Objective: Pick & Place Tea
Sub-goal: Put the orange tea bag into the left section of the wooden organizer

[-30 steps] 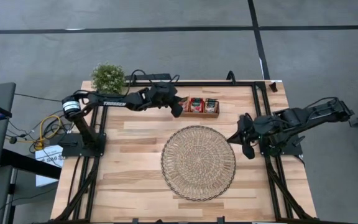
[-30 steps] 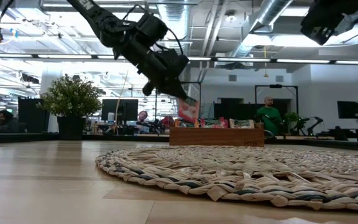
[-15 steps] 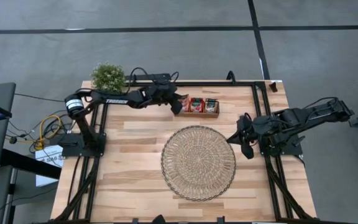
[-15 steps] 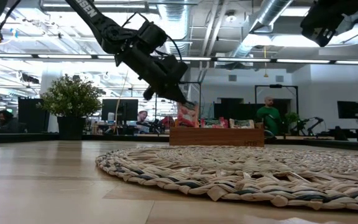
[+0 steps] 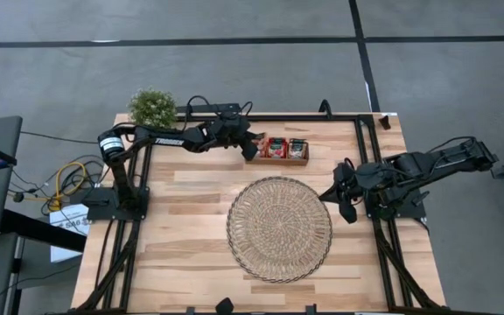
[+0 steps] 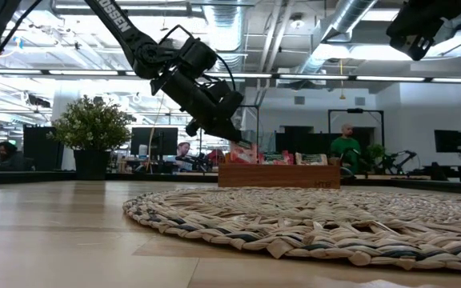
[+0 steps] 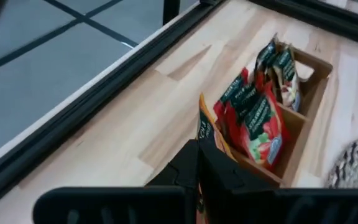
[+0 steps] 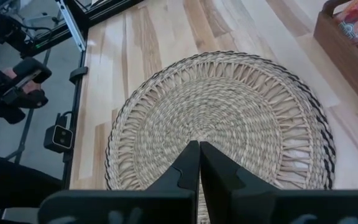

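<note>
Tea sachets [image 5: 276, 148], red-orange with green labels, stand on edge in a small wooden tray [image 5: 300, 161] near the table's far edge, also visible in the left wrist view as sachets [image 7: 257, 118] in the tray [image 7: 309, 81]. My left gripper [image 5: 252, 147] is at the tray's left end, shut on one orange sachet [image 7: 207, 127]. My right gripper [image 5: 350, 213] waits shut above the table's right side, beside the round woven mat [image 5: 278, 229]. My left gripper [image 7: 199, 155] pinches the orange sachet between its two fingers, which slant down from the table's left. The sachet's top edge [image 7: 204, 118] shows just past the fingertips. It stands on edge at the tray's left end [image 6: 244, 150]; its lower part is hidden by the fingers.
The woven mat [image 6: 310, 220] fills the table's middle, just near of the tray [image 6: 278, 176]. A potted plant [image 5: 152, 107] stands at the far left corner. A black frame rail runs along the far edge. Bare wood lies left of the mat.
My left gripper has moved down and slightly toward the far edge, staying shut on the sachet. The sachet, held clear above the tray's left end a second ago, now sits low at that end, level with the other sachets. The right arm has kept still.
</note>
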